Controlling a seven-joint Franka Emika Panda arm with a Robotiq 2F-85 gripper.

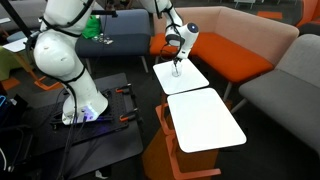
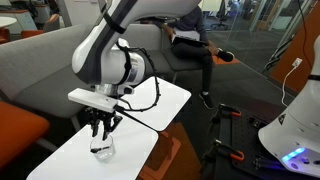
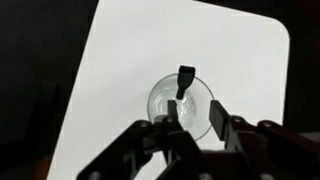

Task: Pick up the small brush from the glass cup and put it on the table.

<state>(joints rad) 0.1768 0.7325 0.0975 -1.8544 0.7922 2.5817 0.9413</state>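
Gripper (image 3: 192, 116), jaws spread and empty, hovers over clear glass cup (image 3: 160, 100) | step: grasp thin dark small brush (image 3: 183, 79) | I should centre on its stem, descend straight, miss the rim.

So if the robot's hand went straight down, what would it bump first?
Probably the small brush standing in the glass cup, right under the hand; depth is hard to judge.

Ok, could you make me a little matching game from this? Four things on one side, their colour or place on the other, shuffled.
Things:
1. small brush
2. glass cup
3. table
4. sofa seat

Descriptions:
a. orange
b. white, with rounded corners
c. clear, standing on the table
d. dark, standing in the cup

Pairs: 1-d, 2-c, 3-b, 4-a.
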